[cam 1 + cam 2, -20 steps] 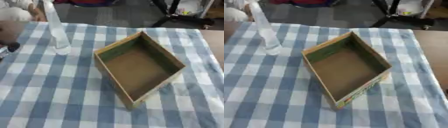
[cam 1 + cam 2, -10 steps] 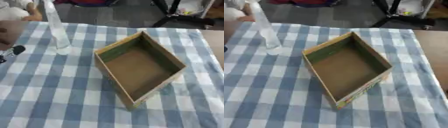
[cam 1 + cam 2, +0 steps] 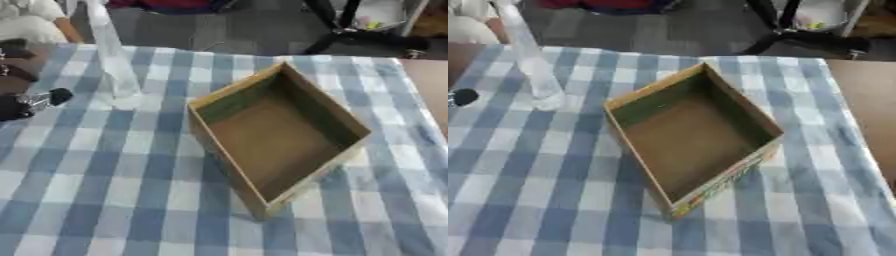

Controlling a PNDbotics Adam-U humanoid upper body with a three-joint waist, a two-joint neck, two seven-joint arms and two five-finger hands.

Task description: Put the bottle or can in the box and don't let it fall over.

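At the table's left edge, the robot's left hand shows only as dark fingers, whether spread or curled is unclear. Just right of it, slightly farther, stands an upright clear bottle; the open cardboard box sits farther right. Gripping low should keep it vertical. Blue-checked cloth covers the table; grey floor lies beyond.

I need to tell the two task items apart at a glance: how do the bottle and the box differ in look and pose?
The bottle is clear, tall and narrow; the box is brown cardboard, low and wide. The bottle stands upright at the table's far left, the box sits flat at the centre, turned askew with its open top up and empty. Both rest on the blue checked tablecloth, apart from each other.
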